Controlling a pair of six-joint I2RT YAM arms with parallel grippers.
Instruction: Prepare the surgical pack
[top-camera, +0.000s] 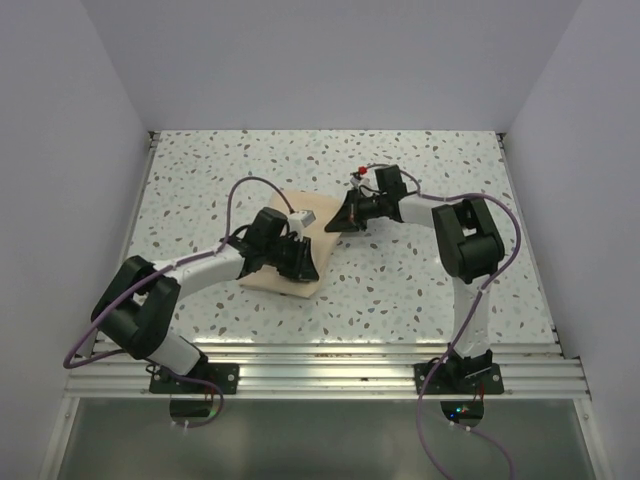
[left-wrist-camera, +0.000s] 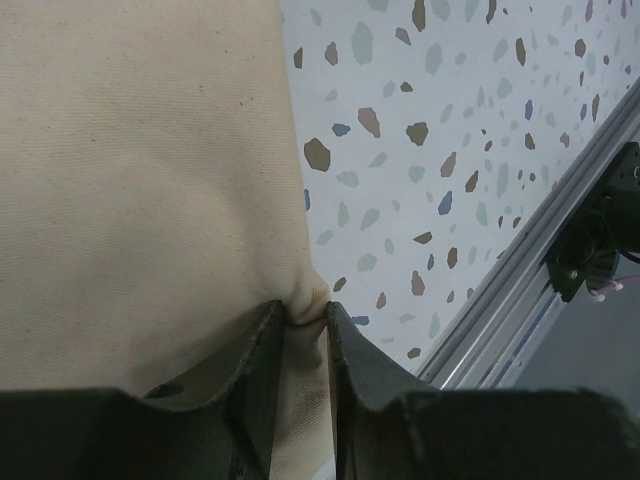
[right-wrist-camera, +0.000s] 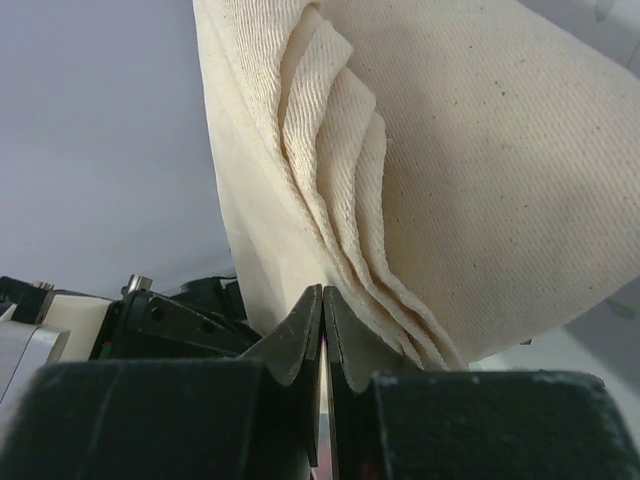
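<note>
The surgical pack is a tan fabric sheet, folded into a bundle on the speckled table left of centre. My left gripper is at its near right corner. In the left wrist view a bunched fold of the fabric is pinched between the fingers of the left gripper. My right gripper reaches in from the right at the bundle's far right corner. In the right wrist view the right gripper is shut on a thin edge of the pack, and several folded layers rise just above its tips.
An aluminium rail runs along the near table edge and also shows in the left wrist view as the rail. White walls enclose the table on three sides. Cables loop over both arms.
</note>
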